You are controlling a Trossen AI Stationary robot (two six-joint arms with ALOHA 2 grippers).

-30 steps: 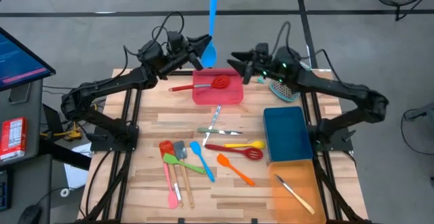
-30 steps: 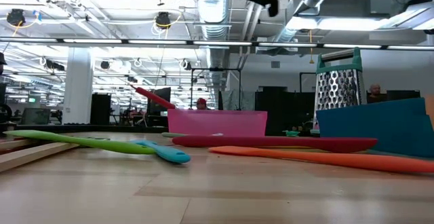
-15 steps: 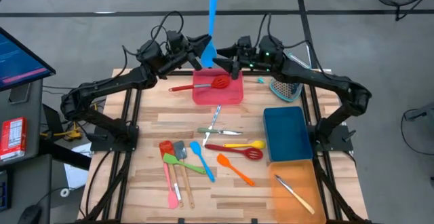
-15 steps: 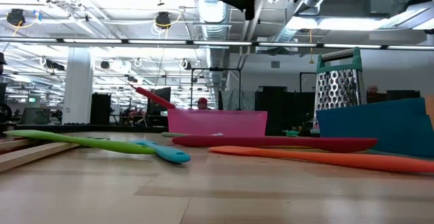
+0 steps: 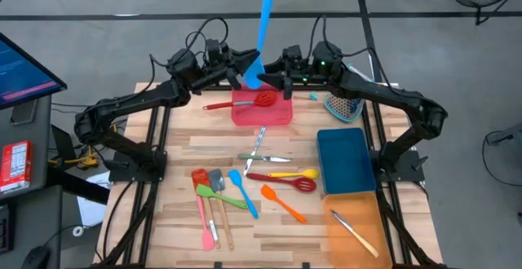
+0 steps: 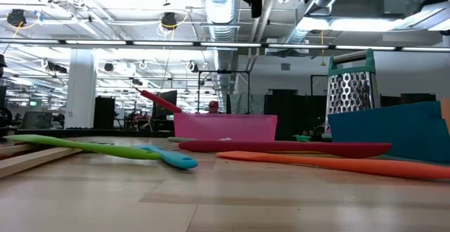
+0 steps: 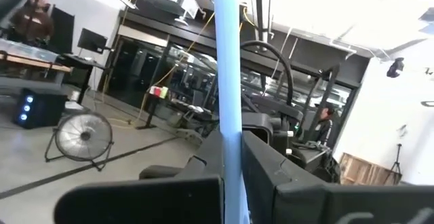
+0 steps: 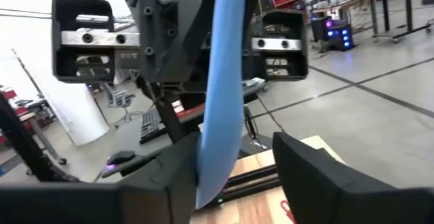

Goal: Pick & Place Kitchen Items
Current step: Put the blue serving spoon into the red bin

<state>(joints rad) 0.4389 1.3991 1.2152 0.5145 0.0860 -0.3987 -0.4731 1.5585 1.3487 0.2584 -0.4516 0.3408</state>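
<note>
The blue spatula (image 5: 263,26) stands upright above the pink tray (image 5: 262,106) at the desk's (image 5: 179,179) far edge: light, slim, likely flexible at the blade. The left end effector (image 5: 241,67) is clamped on its handle; the right end effector (image 5: 259,77) straddles the blade, fingers apart. Contact there is unclear.
</note>
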